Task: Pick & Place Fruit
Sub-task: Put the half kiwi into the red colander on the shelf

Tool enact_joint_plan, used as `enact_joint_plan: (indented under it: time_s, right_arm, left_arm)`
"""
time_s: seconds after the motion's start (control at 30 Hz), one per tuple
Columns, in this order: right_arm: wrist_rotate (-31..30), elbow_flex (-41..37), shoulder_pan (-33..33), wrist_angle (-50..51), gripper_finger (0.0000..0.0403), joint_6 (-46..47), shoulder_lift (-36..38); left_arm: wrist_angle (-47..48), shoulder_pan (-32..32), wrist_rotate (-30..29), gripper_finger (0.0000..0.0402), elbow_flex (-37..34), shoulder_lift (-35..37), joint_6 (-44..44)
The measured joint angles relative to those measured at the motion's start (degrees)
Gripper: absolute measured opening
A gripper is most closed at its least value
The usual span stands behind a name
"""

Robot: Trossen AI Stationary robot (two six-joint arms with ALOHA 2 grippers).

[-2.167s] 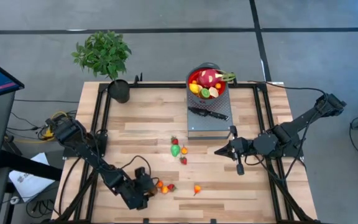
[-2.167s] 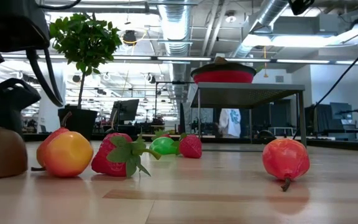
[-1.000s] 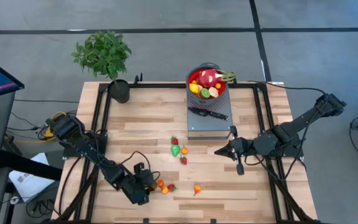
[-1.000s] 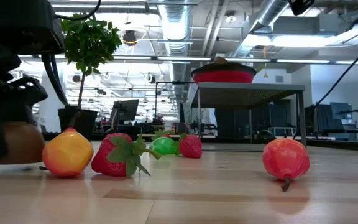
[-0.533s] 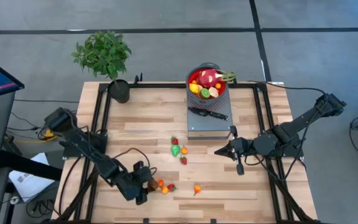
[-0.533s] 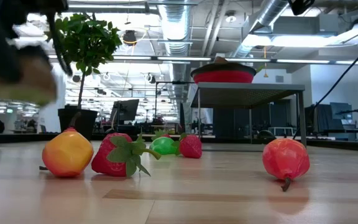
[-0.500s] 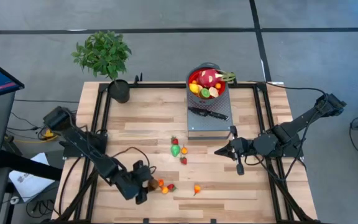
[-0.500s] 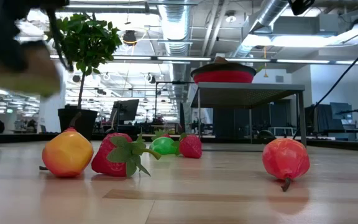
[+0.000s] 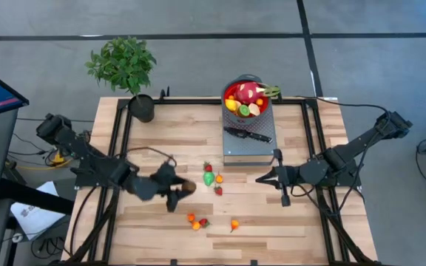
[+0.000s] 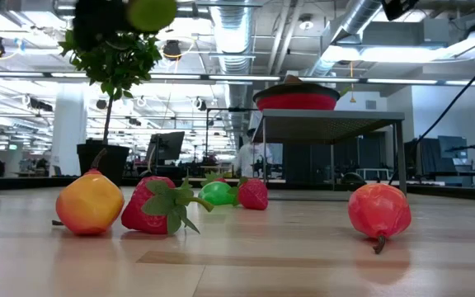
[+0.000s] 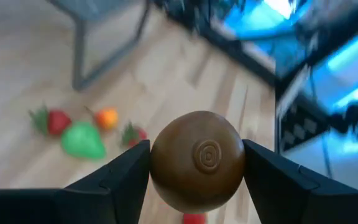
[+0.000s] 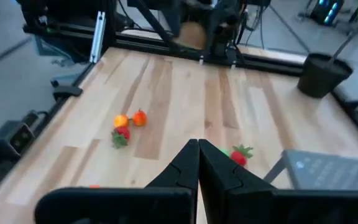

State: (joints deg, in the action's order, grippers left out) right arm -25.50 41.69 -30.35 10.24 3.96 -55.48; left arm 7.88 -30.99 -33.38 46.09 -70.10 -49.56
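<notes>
My left gripper hangs above the table's left middle, shut on a round brown fruit, which also shows high up in the low view. Loose fruits lie on the wood: a green one with strawberries and a small orange one beside it, an orange pair with a strawberry nearer the front, and a red-orange one. The red bowl holds a dragon fruit and other fruits. My right gripper waits shut at the right middle, holding nothing. My left gripper pinches the brown fruit between its two fingers, one on each opposite side of the ball. The fingers come from the table's left, slanting slightly down. The fruit is lifted clear of the table.
The bowl stands on a grey raised stand at the far middle, with a black-handled knife lying on it. A potted plant stands at the far left corner. Bare wood lies between the fruit groups and along the left side.
My left gripper has risen from the table's near left, beside the orange fruits, and gone toward the far edge and the table's middle. The brown fruit has come up with it, lifted clear of the wood. The other fruits lie as before.
</notes>
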Motion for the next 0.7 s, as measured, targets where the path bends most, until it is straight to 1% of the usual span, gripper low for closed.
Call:
enact_joint_plan:
  time_s: [0.2,0.47,0.57,0.7]
  right_arm:
    - [-0.02,0.02,5.07,-5.55,0.0000,-10.33,0.00]
    - [-0.04,0.02,13.22,-8.81,0.0000,-22.91,0.00]
    - [-0.04,0.04,15.27,-10.16,0.0000,-27.76,0.00]
    - [-0.01,0.02,16.57,-13.38,0.0000,-31.97,0.00]
  left_arm:
    - [-5.26,7.79,-0.14,0.0229,0.04,2.84,0.03]
    - [-14.53,15.63,2.43,0.0226,0.02,2.62,0.00]
    - [-19.70,18.63,5.67,0.0227,0.00,2.62,-0.13]
    - [-25.57,21.88,10.30,0.0228,0.00,2.62,-0.17]
